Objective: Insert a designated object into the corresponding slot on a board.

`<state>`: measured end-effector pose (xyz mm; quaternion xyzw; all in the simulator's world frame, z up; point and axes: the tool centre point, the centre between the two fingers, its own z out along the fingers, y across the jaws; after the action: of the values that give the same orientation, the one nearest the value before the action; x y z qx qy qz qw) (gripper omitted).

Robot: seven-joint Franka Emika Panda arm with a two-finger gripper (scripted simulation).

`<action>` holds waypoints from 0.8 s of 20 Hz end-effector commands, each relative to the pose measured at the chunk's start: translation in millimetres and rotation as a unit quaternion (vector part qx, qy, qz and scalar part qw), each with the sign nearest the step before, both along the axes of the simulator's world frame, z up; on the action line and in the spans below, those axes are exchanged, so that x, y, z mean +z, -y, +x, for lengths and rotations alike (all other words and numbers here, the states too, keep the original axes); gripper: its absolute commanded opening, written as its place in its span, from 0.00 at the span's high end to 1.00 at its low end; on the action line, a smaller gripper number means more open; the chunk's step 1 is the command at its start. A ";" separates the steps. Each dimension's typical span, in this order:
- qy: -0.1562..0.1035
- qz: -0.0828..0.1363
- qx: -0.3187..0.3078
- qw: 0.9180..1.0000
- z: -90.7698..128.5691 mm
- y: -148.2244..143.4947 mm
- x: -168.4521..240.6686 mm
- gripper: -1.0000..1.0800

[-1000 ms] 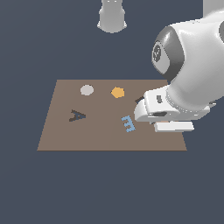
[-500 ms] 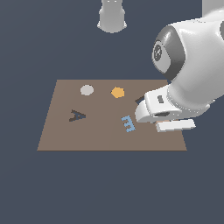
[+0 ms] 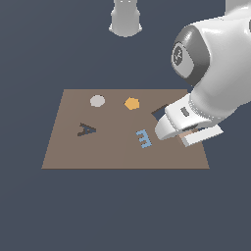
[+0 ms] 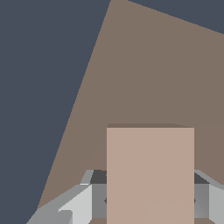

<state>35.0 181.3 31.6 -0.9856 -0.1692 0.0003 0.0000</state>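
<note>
One pale block (image 4: 150, 175) sits clamped between the jaws above one board (image 3: 73, 147) bearing five small shapes.

Flat, even simulator light, sharp and free of blur. A soft glossy sheen sits on the white arm (image 3: 215, 73). Between the jaws, the block (image 4: 150, 175) shows a darker side face.

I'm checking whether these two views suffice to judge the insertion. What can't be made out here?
- Dark navy rectangular slot: exterior view, mostly covered by the white arm; absent from the wrist view.
- Light pinkish-tan rectangular block: wrist view, cut off by the frame edge; in the exterior view only a sliver shows under the hand.
- Grey fingers: wrist view, partly cut off by the frame edge.
- Large brown square board: far right corner behind the arm.
</note>
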 end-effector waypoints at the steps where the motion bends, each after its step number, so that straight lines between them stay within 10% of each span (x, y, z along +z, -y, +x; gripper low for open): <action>1: 0.000 0.000 0.041 0.999 -4.1 -1.8 0.8 1.00; 8: 0.001 0.000 0.181 0.983 -19.9 -4.8 2.3 1.00; 16: 0.001 0.000 0.347 0.938 -39.4 -2.1 4.0 1.00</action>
<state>-1.0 184.4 34.9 -0.8819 -0.4714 0.0002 -0.0001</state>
